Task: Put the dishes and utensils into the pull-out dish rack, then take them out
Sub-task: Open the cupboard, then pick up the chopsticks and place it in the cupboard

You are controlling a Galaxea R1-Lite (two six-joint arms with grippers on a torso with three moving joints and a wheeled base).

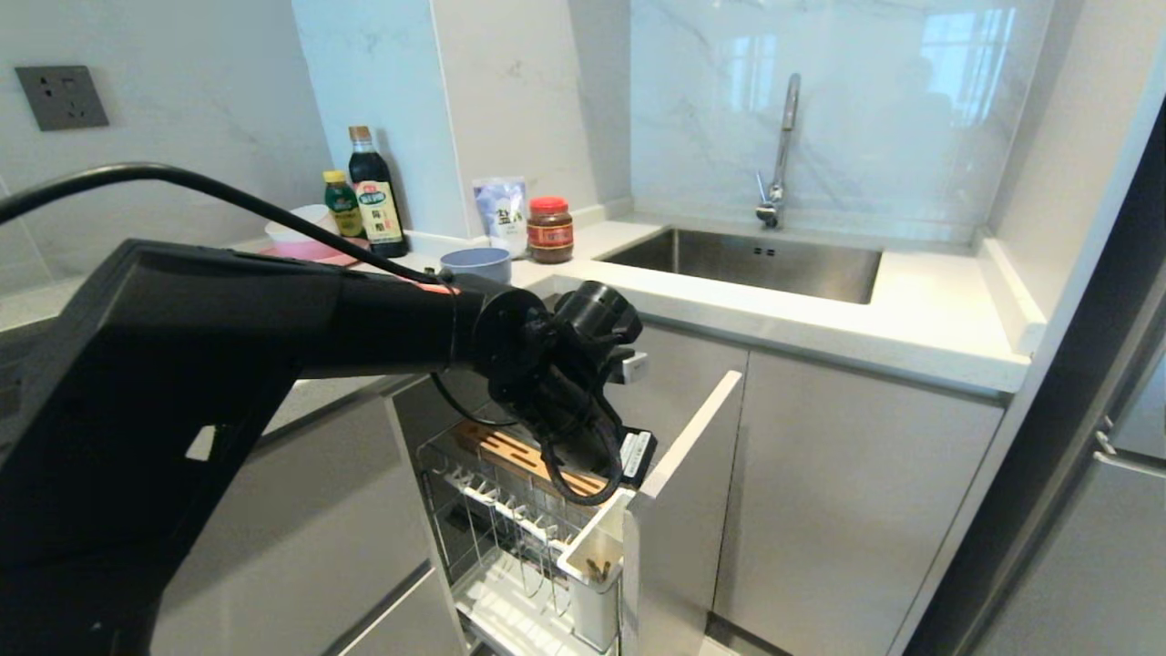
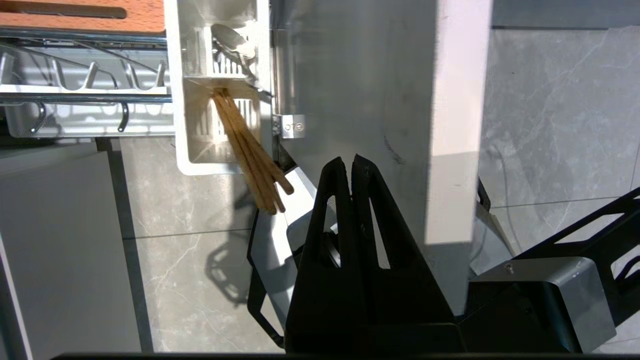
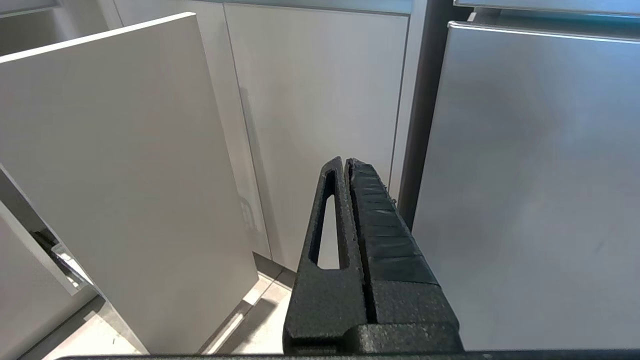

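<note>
The pull-out dish rack (image 1: 483, 510) stands drawn out of the cabinet, its narrow front panel (image 1: 683, 510) toward me. In its white utensil cup (image 2: 172, 100) lean the wooden chopsticks (image 2: 250, 150), sticking out over the rim, and a silver spoon (image 2: 232, 42) lies in the compartment beside them. My left gripper (image 2: 348, 162) hangs above the front panel, next to the cup, shut with nothing between its fingers. A blue-grey bowl (image 1: 475, 262) sits on the counter behind my left arm (image 1: 565, 364). My right gripper (image 3: 346, 161) is parked low, shut and empty, facing the cabinet doors.
A wooden slotted strip (image 1: 510, 451) and a white drip tray (image 1: 510, 610) belong to the rack. Sauce bottles (image 1: 375, 196), a red-lidded jar (image 1: 550, 230), a bag (image 1: 501, 211) and a pink plate (image 1: 305, 248) stand on the counter. The sink (image 1: 738, 264) lies to the right.
</note>
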